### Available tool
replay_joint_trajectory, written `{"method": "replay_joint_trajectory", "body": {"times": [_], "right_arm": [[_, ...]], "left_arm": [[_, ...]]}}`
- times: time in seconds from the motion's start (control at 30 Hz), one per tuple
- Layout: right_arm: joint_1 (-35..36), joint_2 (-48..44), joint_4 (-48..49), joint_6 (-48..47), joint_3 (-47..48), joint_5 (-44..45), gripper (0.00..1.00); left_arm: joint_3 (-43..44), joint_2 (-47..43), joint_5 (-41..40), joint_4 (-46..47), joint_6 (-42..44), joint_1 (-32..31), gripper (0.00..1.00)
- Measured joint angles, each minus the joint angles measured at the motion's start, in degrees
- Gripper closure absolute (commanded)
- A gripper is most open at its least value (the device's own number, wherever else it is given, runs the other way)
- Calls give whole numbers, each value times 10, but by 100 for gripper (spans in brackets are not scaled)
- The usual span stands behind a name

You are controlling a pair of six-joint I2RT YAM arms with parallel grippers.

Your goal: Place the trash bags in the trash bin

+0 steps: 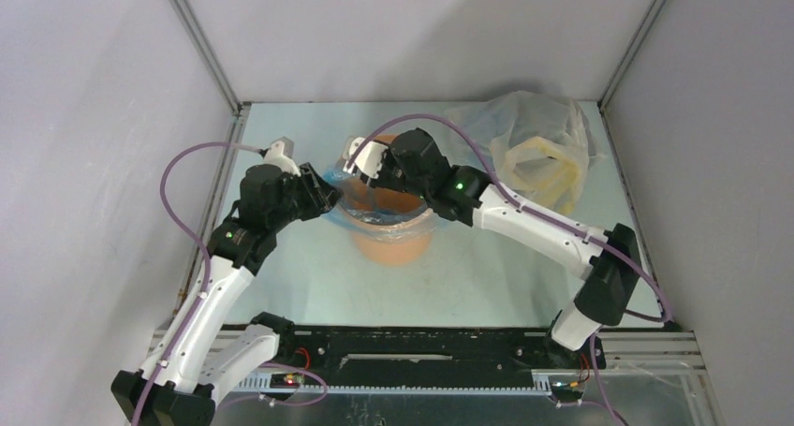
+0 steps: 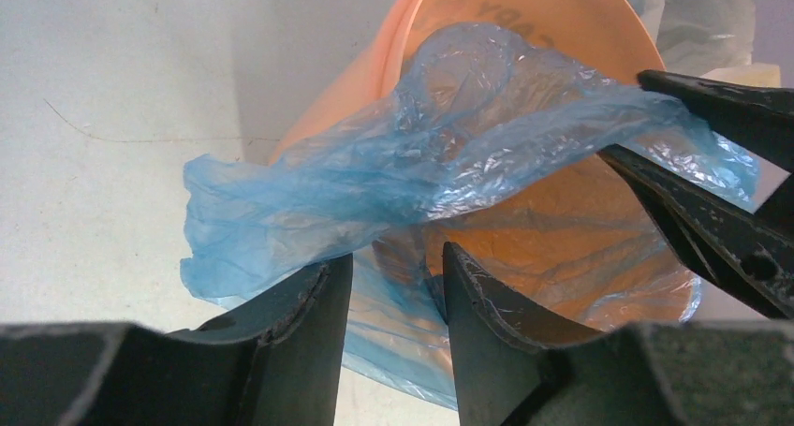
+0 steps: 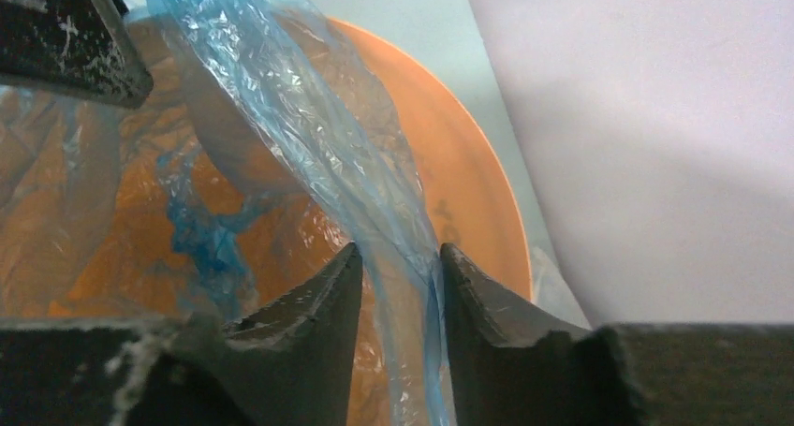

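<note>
- Blue bag (image 2: pixel 412 164) is draping into the bin (image 1: pixel 393 243) below our right claw (image 3: pixel 401 257), which is closing on it.
- Whether our left claw (image 2: pixel 398 267) is gripping, we cannot tell.
- We are lining; next needs spreading its mouth over the rim.

trash bin (image 1: pixel 393 248), far rim: hidden under both wrists in the top view.
left gripper (image 2: pixel 393 257), hold: unclear; the trash bag (image 2: pixel 374 183) dips behind its fingers (image 2: pixel 290 323).
print (image 2: pixel 510 19) on the bin wall: half covered, unreadable.
clear sack (image 1: pixel 538 150), contents: indistinct.
</note>
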Motion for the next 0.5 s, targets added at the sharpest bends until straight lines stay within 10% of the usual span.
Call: {"method": "replay_joint_trajectory", "body": {"times": [0.5], "right_arm": [[-118, 86, -34, 115, 173, -172, 74]], "left_arm": [[0, 0, 1, 0, 1, 0, 53]]}}
